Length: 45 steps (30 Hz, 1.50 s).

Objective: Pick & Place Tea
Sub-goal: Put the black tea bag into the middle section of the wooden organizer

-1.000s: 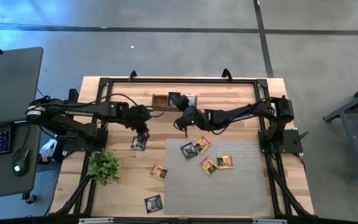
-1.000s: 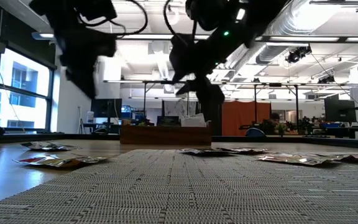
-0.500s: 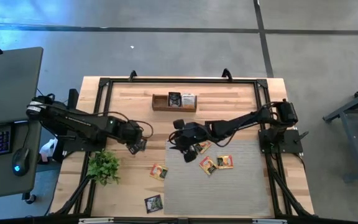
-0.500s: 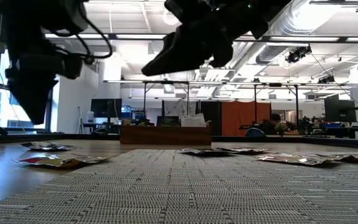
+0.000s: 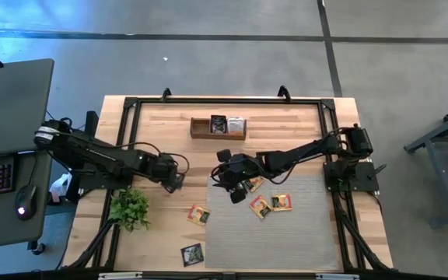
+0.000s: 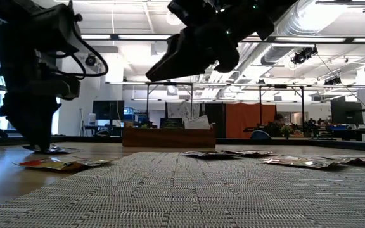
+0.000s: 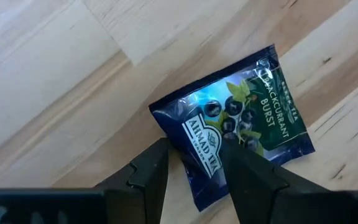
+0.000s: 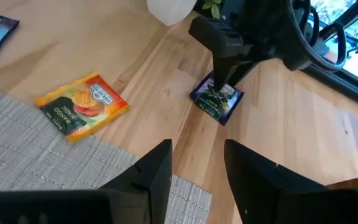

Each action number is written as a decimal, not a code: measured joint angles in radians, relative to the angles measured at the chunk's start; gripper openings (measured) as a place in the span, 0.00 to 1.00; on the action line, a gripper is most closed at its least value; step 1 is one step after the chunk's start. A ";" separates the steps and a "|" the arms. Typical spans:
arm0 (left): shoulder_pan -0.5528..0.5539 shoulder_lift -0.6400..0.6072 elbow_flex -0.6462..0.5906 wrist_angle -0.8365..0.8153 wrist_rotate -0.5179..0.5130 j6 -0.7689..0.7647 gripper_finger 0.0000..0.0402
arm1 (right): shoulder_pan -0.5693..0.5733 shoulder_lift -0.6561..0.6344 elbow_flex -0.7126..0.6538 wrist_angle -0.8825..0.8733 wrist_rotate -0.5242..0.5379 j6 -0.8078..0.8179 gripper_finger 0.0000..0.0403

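Sachets still make up most of what lies loose on the desk (image 5: 294,117), so the job looks under way with plenty left. Nearest the front edge sits a dark sachet (image 5: 192,253) on bare wood, then an orange mango sachet (image 5: 198,215) just off the woven mat (image 5: 286,233). On the mat lie three orange sachets (image 5: 271,204) and a dark one (image 5: 237,190) partly under the right gripper (image 5: 228,180), which hovers above it with fingers apart and nothing between them. Left of that, the left gripper (image 7: 193,167) is down on the blackcurrant sachet (image 7: 241,124), fingers open and straddling its edge, not yet closed on it. Farthest back, the wooden box (image 5: 218,127) holds a few sachets, seemingly the ones already placed; their number is hard to tell.
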 joint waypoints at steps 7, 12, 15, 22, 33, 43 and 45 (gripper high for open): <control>0.000 0.014 -0.024 0.012 -0.004 0.003 0.33 | -0.018 0.000 0.000 0.010 0.000 -0.050 0.35; 0.000 0.015 -0.025 0.033 -0.011 0.008 0.21 | -0.044 0.000 0.000 0.056 0.000 -0.028 0.35; 0.000 0.017 -0.023 0.081 -0.041 0.009 0.13 | -0.066 0.000 0.000 0.099 0.000 0.093 0.35; 0.000 0.020 0.060 0.123 -0.260 0.061 0.08 | -0.140 0.000 0.000 0.155 0.022 0.490 0.35; 0.000 0.019 0.276 0.163 -0.501 0.341 0.08 | -0.214 0.028 -0.001 0.150 -0.029 0.658 0.35; 0.000 0.019 0.306 0.168 -0.537 0.379 0.08 | -0.210 0.034 0.000 0.250 -0.079 0.690 0.35; 0.000 0.019 0.306 0.179 -0.535 0.379 0.08 | -0.210 0.036 -0.001 0.251 -0.070 0.690 0.34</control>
